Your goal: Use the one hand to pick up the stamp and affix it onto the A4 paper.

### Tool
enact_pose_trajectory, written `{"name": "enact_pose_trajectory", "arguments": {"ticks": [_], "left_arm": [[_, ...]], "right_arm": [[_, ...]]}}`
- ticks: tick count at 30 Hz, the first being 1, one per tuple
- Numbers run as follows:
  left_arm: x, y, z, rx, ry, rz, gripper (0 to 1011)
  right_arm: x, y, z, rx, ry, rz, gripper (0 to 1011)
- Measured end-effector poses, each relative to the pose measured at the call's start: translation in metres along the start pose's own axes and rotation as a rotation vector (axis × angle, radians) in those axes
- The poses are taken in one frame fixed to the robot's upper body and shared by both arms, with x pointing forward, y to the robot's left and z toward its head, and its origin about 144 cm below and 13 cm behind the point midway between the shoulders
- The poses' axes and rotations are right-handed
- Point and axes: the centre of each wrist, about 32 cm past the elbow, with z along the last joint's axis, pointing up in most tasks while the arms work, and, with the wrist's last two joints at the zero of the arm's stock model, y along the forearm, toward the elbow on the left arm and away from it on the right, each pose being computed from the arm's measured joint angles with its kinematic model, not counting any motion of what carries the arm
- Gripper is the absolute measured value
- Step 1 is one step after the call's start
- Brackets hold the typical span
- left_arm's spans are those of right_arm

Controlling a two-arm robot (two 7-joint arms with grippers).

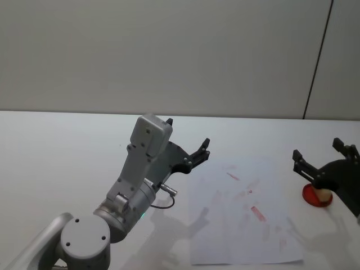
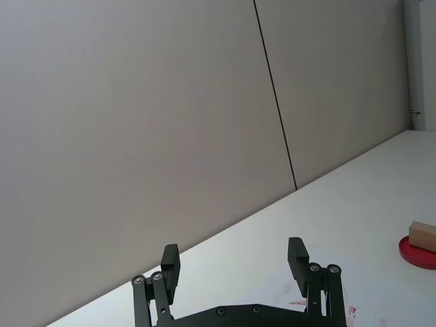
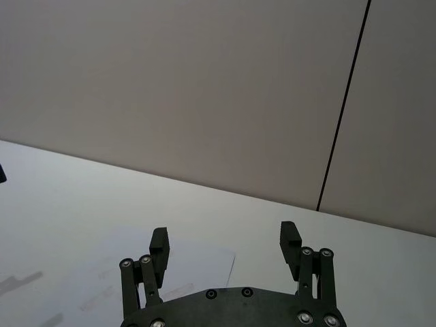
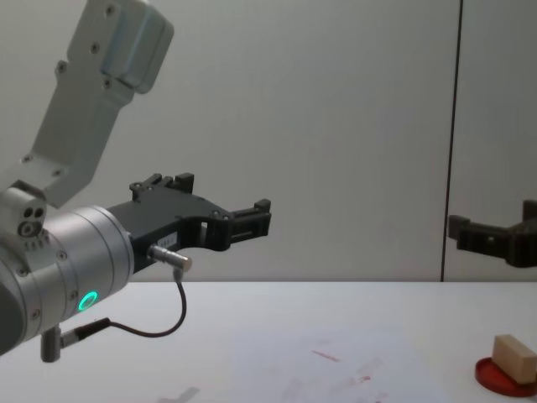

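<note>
Two pincers: both hang in the air over the white surface (image 1: 67, 157) — one on each side of the paper.
Right pincer (image 1: 316, 148): wide open and holding nothing. It is high above the ink pad and does not touch it, near the 3 o'clock edge of the head view.
Left pincer (image 1: 188, 131): wide open too, and holding nothing. It is by the paper's 10 o'clock corner, with its fingers pointing to about 2 o'clock in the head view. Its silver wrist has a green ring light (image 4: 87, 300) and a thin black cable (image 4: 159, 327).
Stamp (image 1: 322, 194): a small light-brown wooden block. It sits on the ink pad, and no pincer touches it.
Ink pad (image 1: 309, 197): flat, round and red, on the surface just off the paper's 3 o'clock edge.
A4 paper (image 1: 242, 225): lies flat on the surface between the two pincers — white, with a few faint red marks.
</note>
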Motion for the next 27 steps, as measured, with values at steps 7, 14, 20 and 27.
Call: {"name": "enact_pose_trajectory", "arguments": {"ticks": [7, 14, 20, 27], "left_arm": [[0.0, 0.0, 0.0, 0.0, 0.0, 0.0, 1002], [0.0, 0.0, 0.0, 0.0, 0.0, 0.0, 1002], [0.0, 0.0, 0.0, 0.0, 0.0, 0.0, 1002], [0.0, 0.0, 0.0, 0.0, 0.0, 0.0, 1002]], "right_arm": [[-0.008, -0.014, -0.002, 0.034, 0.024, -0.022, 1000], [-0.011, -0.019, -0.002, 0.045, 0.036, -0.031, 1000], [-0.012, -0.02, -0.002, 0.048, 0.039, -0.033, 1001], [-0.012, -0.02, -0.001, 0.036, 0.044, -0.044, 1000]]}}
